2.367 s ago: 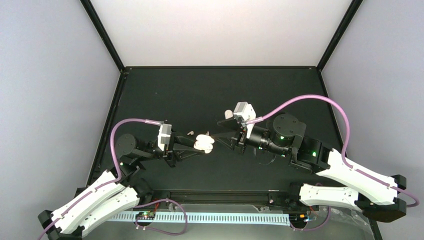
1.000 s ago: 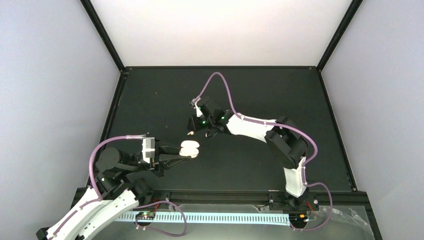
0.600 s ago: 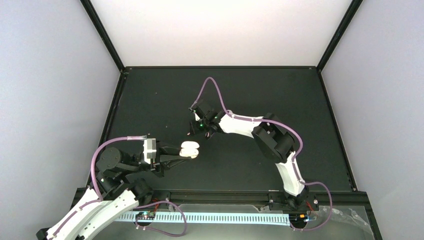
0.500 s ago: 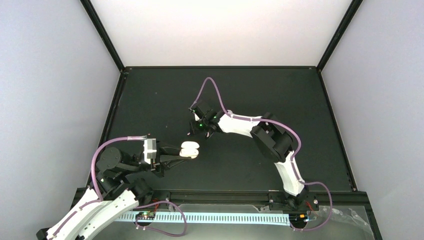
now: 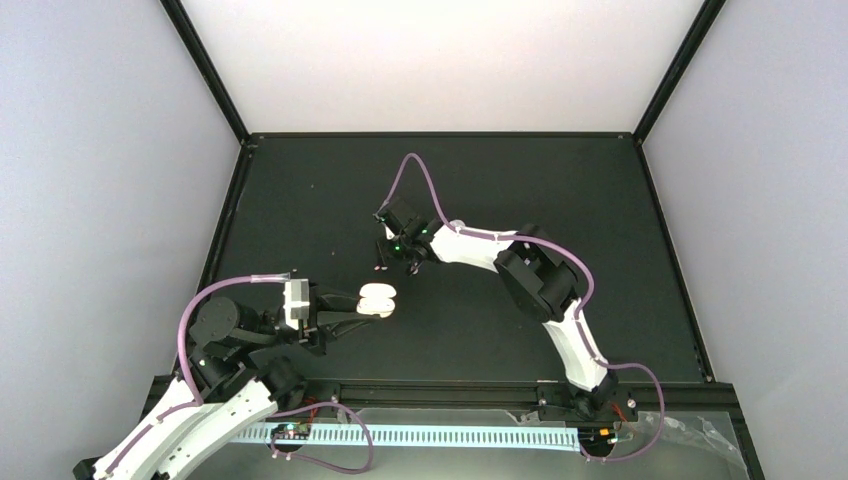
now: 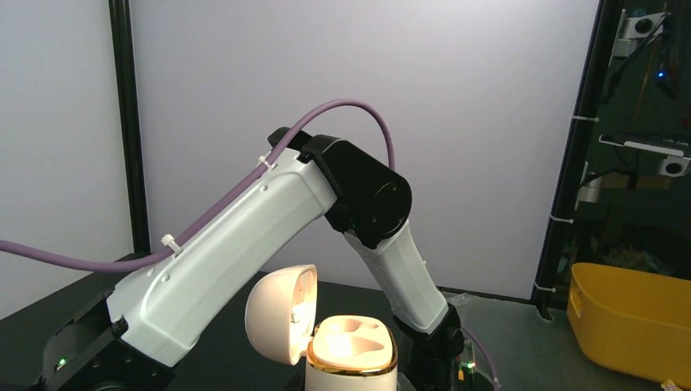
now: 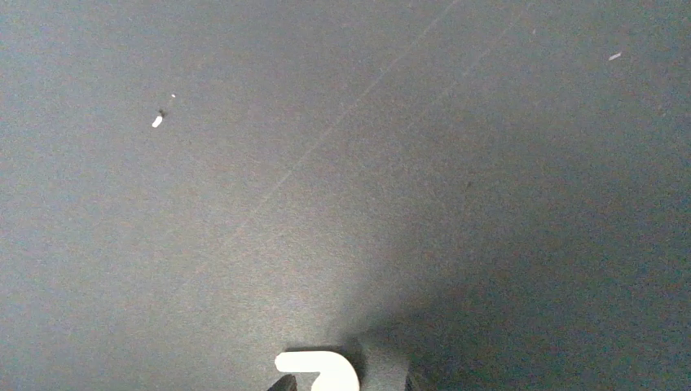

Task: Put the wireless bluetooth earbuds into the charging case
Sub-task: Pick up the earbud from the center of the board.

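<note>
My left gripper (image 5: 358, 303) is shut on the pale charging case (image 5: 379, 299) and holds it upright above the mat. In the left wrist view the case (image 6: 352, 349) has a gold rim, its lid (image 6: 279, 314) stands open to the left, and both sockets are empty. My right gripper (image 5: 386, 258) points down at the mat, beyond the case. A white earbud (image 7: 319, 370) sits between its fingertips at the bottom edge of the right wrist view, and the jaws stand close on either side of it. It shows as a pale speck in the top view (image 5: 379, 266). The other earbuds are out of view.
The black mat (image 5: 500, 180) is ringed by a black frame and pale walls. Small white specks (image 7: 157, 121) lie on the mat ahead of the right gripper. The right arm (image 6: 244, 236) crosses behind the case. A yellow bin (image 6: 631, 318) stands off the table.
The right arm has swung from beside the case out to the earbud on the mat and settled over it. The left arm has drawn the case back toward the near left, then held still.
</note>
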Controlling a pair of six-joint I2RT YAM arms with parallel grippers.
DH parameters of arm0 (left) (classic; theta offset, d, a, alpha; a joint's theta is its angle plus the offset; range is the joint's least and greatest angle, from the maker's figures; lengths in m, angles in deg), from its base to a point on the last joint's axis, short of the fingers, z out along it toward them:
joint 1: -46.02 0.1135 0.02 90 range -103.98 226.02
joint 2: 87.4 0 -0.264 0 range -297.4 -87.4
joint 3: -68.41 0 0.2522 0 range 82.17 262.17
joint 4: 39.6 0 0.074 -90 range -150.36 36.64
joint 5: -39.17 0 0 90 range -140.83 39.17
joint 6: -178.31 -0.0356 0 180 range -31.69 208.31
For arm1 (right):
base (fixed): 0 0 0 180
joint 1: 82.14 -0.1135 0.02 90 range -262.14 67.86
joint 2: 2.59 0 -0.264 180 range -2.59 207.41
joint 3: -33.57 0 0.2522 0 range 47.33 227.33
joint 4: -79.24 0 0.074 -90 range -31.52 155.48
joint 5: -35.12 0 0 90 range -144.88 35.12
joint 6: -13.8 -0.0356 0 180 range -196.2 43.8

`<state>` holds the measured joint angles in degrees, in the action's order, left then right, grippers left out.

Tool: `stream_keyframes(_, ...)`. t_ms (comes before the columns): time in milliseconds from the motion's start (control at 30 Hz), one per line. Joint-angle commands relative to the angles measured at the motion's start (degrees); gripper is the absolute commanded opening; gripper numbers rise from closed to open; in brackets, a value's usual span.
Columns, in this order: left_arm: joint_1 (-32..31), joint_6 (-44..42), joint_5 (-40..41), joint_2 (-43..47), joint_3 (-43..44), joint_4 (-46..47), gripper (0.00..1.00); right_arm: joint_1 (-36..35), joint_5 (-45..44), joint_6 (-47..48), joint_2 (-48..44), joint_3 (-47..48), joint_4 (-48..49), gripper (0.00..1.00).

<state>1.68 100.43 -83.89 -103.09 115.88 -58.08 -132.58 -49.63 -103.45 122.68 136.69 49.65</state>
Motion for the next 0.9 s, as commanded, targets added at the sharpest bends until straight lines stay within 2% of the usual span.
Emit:
stream_keyframes(0,-0.14,-0.69,0.72,1.0,0.22,-0.75,0.02,-0.34,-0.57,0.36,1.82,1.53,-0.86,0.33)
stream_keyframes(867,-0.18,-0.71,1.0,1.53,0.11,-1.18,0.02,-2.1,-2.08,0.88,3.27,2.54,-2.56,0.2)
